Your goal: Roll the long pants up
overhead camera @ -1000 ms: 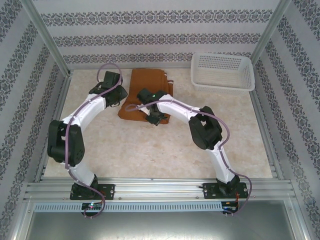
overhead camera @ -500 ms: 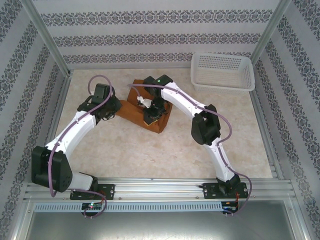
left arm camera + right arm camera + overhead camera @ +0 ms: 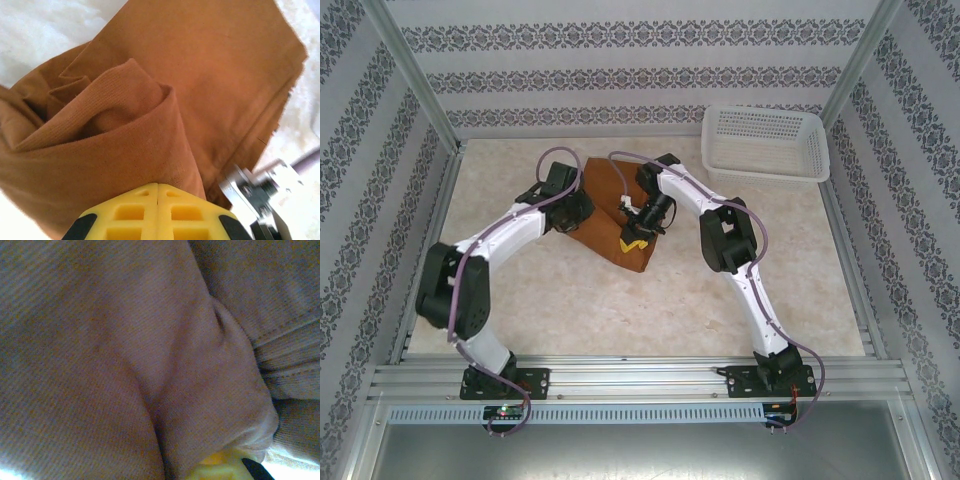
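Long pants (image 3: 605, 238), rust-brown, folded and still mostly flat at the far middle of the pale, marble-patterned table (image 3: 570, 310); left pincer (image 3: 157, 210) fully closed, yellow tips together against the fabric's left side; right pincer (image 3: 633, 243) narrow, pinching a fold at the near end of the fabric; white mesh basket (image 3: 765, 143) in the far right corner, well apart; walls (image 3: 640, 60) papered in dark floral bands; aluminium rail (image 3: 640, 380) along the near edge.
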You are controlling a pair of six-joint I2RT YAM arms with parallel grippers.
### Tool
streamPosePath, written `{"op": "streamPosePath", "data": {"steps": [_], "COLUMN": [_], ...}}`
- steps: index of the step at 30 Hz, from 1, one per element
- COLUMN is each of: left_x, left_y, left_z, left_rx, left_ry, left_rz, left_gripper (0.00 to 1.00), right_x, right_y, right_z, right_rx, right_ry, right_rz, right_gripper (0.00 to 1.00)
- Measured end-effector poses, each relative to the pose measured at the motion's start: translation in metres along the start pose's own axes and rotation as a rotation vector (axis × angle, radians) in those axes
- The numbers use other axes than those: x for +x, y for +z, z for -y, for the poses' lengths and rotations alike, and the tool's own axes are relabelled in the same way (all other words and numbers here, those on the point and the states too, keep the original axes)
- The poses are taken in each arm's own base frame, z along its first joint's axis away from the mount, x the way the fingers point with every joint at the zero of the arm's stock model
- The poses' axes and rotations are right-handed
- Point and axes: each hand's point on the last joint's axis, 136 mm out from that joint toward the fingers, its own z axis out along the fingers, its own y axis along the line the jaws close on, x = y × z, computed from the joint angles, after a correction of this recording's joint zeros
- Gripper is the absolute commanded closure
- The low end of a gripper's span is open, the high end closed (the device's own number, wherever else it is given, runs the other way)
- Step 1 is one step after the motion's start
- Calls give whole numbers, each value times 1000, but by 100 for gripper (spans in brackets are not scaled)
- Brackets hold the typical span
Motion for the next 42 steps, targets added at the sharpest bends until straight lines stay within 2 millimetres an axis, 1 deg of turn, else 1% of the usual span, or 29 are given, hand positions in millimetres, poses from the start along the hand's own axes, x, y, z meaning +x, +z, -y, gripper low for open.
{"op": "streamPosePath", "data": {"steps": [6, 7, 8, 9, 10, 11, 12, 14, 16, 19, 20, 21, 23, 24, 26, 27, 29, 30, 32, 34, 36, 37, 39, 42], "left_x": [-6, -5, -5, -2, 0, 1, 2, 3, 3, 3, 3, 3, 3, 3, 4, 3, 4, 4, 4, 4, 3, 3, 3, 5], "left_y": [43, 50, 55, 61, 66, 69, 72, 74, 76, 78, 78, 78, 78, 79, 79, 79, 79, 79, 79, 78, 77, 77, 76, 74], "left_z": [3, 3, 3, 2, 0, -2, -3, -5, -6, -7, -7, -7, -7, -7, -7, -7, -6, -6, -5, -6, -6, -5, -5, -4], "left_rx": [-45, -52, -56, -65, -69, -72, -72, -65, -54, -40, -37, -32, -21, -18, -13, -11, -5, -3, 0, 2, 5, 7, 11, 22], "left_ry": [3, 7, 9, 12, 13, 13, 12, 12, 11, 11, 11, 9, 7, 6, 5, 4, 2, 1, 1, -1, -2, -2, 0, 5], "left_rz": [-24, -31, -36, -44, -50, -53, -54, -49, -43, -32, -30, -31, -34, -36, -38, -39, -43, -46, -48, -50, -50, -51, -53, -59], "left_gripper": [100, 100, 100, 100, 100, 100, 100, 100, 100, 100, 100, 100, 100, 100, 100, 100, 100, 100, 100, 100, 100, 100, 100, 100], "right_x": [-2, -2, -2, -2, -1, 0, 2, 8, 17, 31, 37, 43, 50, 53, 58, 58, 58, 56, 47, 32, 18, 9, -4, -23], "right_y": [2, 3, 4, 4, 4, 5, 4, 2, -5, -19, -24, -31, -41, -44, -44, -42, -31, -24, -12, 0, 8, 10, 9, 7], "right_z": [2, 3, 4, 5, 6, 9, 12, 16, 19, 12, 7, 0, -18, -30, -51, -59, -68, -68, -59, -41, -23, -14, -4, 2], "right_rx": [-24, -27, -27, -24, -12, 12, 48, 135, 273, 490, 560, 641, 777, 847, 958, 1011, 1096, 1146, 1227, 1307, 1375, 1413, 1481, 1535], "right_ry": [4, 6, 5, 4, 0, -6, -11, -29, -60, -136, -166, -207, -290, -340, -432, -475, -548, -578, -612, -632, -649, -662, -689, -718], "right_rz": [4, 5, 7, 10, 16, 20, 26, 43, 75, 137, 158, 187, 248, 286, 342, 362, 374, 367, 346, 315, 285, 273, 264, 269], "right_gripper": [99, 93, 77, 56, 44, 37, 33, 31, 31, 31, 30, 28, 24, 22, 21, 18, 17, 17, 17, 17, 14, 13, 13, 14]}}
